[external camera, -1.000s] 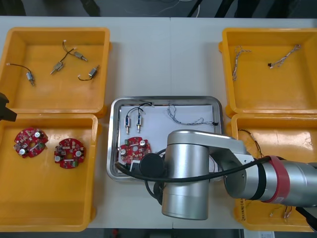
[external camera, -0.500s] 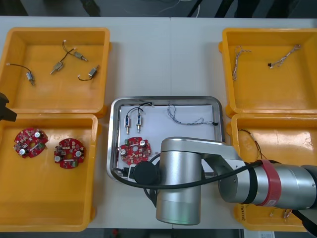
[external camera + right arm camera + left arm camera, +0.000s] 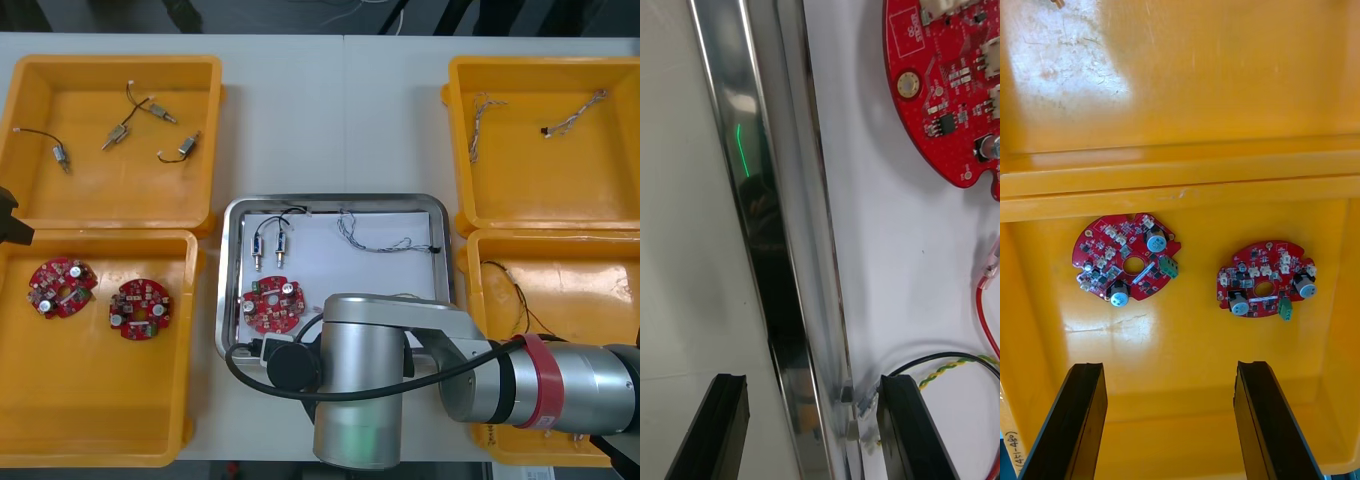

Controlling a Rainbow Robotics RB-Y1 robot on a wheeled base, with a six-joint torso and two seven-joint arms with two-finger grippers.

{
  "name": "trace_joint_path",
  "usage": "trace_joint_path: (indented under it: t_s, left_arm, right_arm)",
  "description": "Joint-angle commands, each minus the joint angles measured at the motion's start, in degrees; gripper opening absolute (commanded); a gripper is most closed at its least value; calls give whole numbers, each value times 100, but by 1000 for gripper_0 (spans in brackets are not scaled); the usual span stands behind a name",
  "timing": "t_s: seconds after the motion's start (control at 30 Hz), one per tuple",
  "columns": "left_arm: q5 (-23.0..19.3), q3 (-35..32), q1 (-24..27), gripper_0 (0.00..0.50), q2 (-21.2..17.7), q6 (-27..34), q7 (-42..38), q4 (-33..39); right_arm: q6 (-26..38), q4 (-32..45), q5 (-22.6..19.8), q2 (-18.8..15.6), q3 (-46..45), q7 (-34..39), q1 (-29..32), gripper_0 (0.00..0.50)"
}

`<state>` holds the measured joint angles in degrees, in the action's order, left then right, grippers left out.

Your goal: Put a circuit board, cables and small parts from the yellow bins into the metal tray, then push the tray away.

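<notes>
The metal tray (image 3: 330, 199), white inside, holds a round red circuit board (image 3: 272, 305), small metal parts (image 3: 268, 243) and a twisted blue and white cable (image 3: 385, 238). My right arm (image 3: 365, 390) lies over the tray's near edge. My right gripper (image 3: 811, 427) is open and straddles the tray's rim (image 3: 790, 285), one finger over the table and the other inside. The board (image 3: 955, 90) and a red and yellow cable (image 3: 986, 296) lie beyond the inner finger. My left gripper (image 3: 1169, 420) hangs open over two boards (image 3: 1127, 257) in a bin.
Two yellow bins stand at each side. The far left bin (image 3: 115, 62) holds several small metal parts, the near left bin (image 3: 100, 400) two boards. The far right bin (image 3: 540, 190) holds twisted cables, the near right bin (image 3: 580, 280) black cables. Bare table lies beyond the tray.
My right arm has come down a little at the tray's near edge. The left arm and the things in the tray have not moved.
</notes>
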<state>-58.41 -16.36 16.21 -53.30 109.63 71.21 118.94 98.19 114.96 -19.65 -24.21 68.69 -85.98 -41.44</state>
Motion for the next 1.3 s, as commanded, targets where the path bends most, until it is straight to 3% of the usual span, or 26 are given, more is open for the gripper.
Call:
trace_joint_path:
  t_s: [0.03, 0.4, 1.07, 1.1, 1.17, 1.2, 1.23, 1.27, 1.3]
  left_arm:
    - [31, -157, -66, 500, -269, 37, -54, 156]
    - [31, -157, -66, 500, -269, 37, -54, 156]
    - [31, -157, -66, 500, -269, 37, -54, 156]
    - [31, -157, -66, 500, -269, 37, -54, 156]
    - [31, -157, -66, 500, -269, 37, -54, 156]
    - [31, -157, -66, 500, -269, 37, -54, 156]
    - [31, -157, -66, 500, -269, 37, -54, 156]
    - [31, -157, -66, 500, -269, 37, -54, 156]
    - [31, -157, -66, 500, -269, 37, -54, 156]
  right_arm:
    - [-55, 53, 234, 215, 109, -165, 216, 500]
    - [-107, -290, 506, 496, 109, -165, 268, 500]
    - [-99, -149, 542, 444, 109, -139, 268, 500]
    - [-107, -132, 542, 435, 109, -130, 268, 470]
    - [-99, -123, 542, 435, 109, -130, 268, 346]
    - [-99, -132, 542, 426, 109, -130, 268, 247]
    - [-107, -123, 550, 426, 109, -130, 268, 201]
    - [-107, -132, 550, 417, 109, -130, 268, 120]
    - [-107, -132, 550, 417, 109, -130, 268, 120]
